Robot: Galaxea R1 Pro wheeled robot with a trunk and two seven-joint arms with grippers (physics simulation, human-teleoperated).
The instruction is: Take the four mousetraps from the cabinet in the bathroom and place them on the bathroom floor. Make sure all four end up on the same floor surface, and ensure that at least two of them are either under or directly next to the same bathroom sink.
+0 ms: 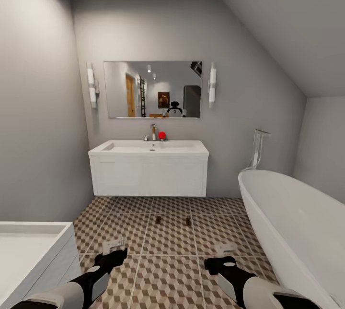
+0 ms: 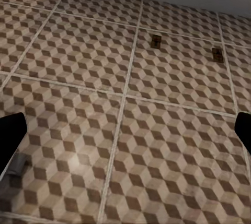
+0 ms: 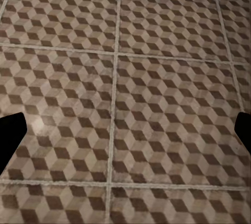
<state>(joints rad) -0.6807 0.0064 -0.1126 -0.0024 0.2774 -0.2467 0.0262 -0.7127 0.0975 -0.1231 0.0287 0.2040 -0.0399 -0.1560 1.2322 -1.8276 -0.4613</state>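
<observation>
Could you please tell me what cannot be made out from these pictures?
- Mousetraps: too small in the head view to show wire or red mark.
- Bathtub: cut off by the head view's edge.
- Left gripper, right gripper: fingertips cut off by wrist-view edges.

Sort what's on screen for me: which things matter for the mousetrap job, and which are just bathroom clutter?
Job:
- two mousetraps, left one and right one, lying on the floor in front of the sink
- left hand and right hand, both open, holding nothing

Not the job:
- bathtub
- mirror
- red item by the tap
- white unit at near left
</observation>
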